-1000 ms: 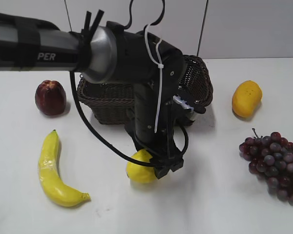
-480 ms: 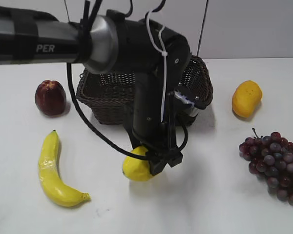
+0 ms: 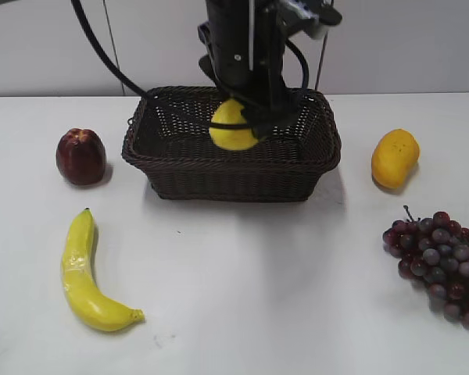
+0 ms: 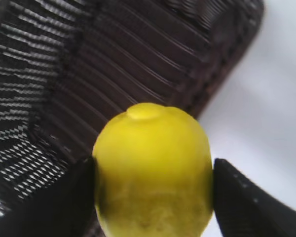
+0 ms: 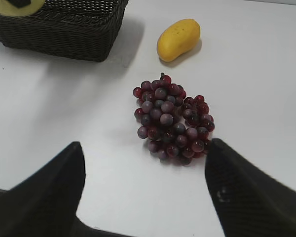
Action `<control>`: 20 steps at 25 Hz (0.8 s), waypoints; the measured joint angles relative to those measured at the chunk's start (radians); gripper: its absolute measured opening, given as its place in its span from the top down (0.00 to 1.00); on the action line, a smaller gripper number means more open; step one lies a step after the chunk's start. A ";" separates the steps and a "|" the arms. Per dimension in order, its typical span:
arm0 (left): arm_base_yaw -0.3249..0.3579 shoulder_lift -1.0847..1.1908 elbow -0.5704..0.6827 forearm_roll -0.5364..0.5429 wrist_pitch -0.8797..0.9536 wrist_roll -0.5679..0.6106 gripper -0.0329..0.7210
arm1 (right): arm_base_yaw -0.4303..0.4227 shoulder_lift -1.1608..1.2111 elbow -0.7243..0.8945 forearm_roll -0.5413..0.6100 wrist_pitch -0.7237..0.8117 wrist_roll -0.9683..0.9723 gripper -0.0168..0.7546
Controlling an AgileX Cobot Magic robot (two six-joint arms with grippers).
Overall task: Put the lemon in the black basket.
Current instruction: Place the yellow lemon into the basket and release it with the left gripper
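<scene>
The lemon (image 3: 231, 127), bright yellow and roundish, hangs over the inside of the black basket (image 3: 180, 164), a dark woven wicker basket at the back middle of the table. My left gripper (image 3: 242, 125) is shut on it from above. In the left wrist view the lemon (image 4: 153, 168) sits between both black fingers with the basket's wall (image 4: 64, 74) below. My right gripper (image 5: 145, 182) is open and empty over the table, out of the exterior view. A sliver of the lemon (image 5: 12, 6) and the basket (image 5: 64, 29) show in the right wrist view.
A red apple (image 3: 80, 156) lies left of the basket. A banana (image 3: 82, 273) lies front left. An orange-yellow mango (image 3: 394, 158) lies right of the basket, with dark red grapes (image 3: 442, 262) in front of it; both show in the right wrist view, mango (image 5: 178, 38), grapes (image 5: 172, 118).
My left gripper has lifted the lemon off the table in front of the basket and carried it up and back over the basket's inside.
</scene>
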 joint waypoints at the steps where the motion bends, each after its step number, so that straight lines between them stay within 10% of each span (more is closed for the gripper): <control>1: 0.019 0.000 -0.003 0.010 -0.054 0.000 0.26 | 0.000 0.000 0.000 0.000 0.000 0.000 0.24; 9: 0.127 0.116 -0.006 0.040 -0.399 0.001 0.26 | 0.000 0.000 0.000 0.000 0.000 0.000 0.24; 20: 0.139 0.254 -0.006 -0.061 -0.407 0.001 0.26 | 0.000 0.000 0.000 0.000 0.000 0.000 0.24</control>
